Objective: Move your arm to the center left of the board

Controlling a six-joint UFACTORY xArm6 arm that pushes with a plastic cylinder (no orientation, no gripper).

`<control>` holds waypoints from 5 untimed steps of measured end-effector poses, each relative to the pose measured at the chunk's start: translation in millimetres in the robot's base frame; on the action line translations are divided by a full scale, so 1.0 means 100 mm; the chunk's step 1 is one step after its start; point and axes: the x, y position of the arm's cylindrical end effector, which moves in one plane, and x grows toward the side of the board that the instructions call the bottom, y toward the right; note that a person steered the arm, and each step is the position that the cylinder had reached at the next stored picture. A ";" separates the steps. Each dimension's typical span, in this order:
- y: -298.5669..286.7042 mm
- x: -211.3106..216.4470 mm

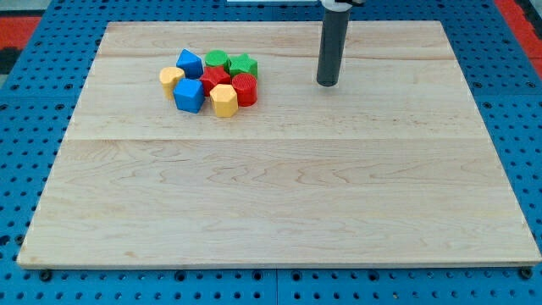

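Your rod ends in my tip [328, 84], and it carries no claw, so nothing opens, closes or holds anything; the tip rests bare on the wooden board [279, 195] in the upper part of the view, a little right of middle. It touches no block.

Look to the view's left of the tip and you find 8 blocks packed in 1 tight cluster, well apart from it. At the cluster's top sit a blue block [189, 63], a green block [217, 60] and a green star-like block [243, 65]. Below them lie a yellow block [171, 78], a red block [214, 80] and a red cylinder [245, 88]. A blue cube [189, 95] and a yellow hexagonal block [223, 100] form the bottom edge.

The board's centre left, below the cluster, shows pale wood grain. Around the board you see a blue perforated table [25, 93], with a red patch [17, 25] in the top left corner.
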 end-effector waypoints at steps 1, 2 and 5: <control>0.00 0.00; 0.09 0.15; -0.16 0.92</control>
